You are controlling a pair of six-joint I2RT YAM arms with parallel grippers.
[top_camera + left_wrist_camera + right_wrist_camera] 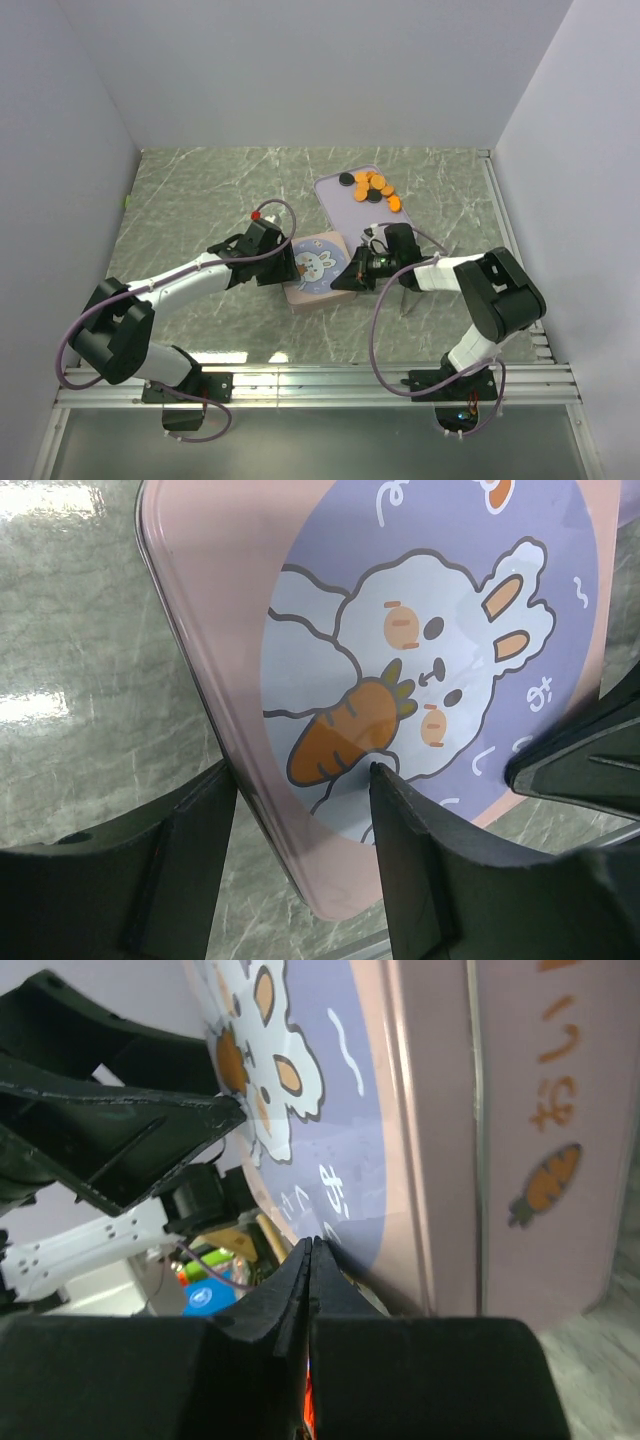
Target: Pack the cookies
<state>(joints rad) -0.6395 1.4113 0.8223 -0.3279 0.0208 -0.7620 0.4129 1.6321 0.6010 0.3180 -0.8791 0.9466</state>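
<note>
Two grippers at tin, lid on: L gripper half-open astride its rim, prob. to steady it; R gripper pinched shut, empty, tips at lid edge, prob. to pry; cookies heaped on lavender tray beyond.

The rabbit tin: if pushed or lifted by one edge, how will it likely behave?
The tin looks rigid, with straight walls and a crisp seam, so it probably won't flex. Low and flat on the glossy table, it should slide rather than tip. Its shiny lid may slip in a pinch.
</note>
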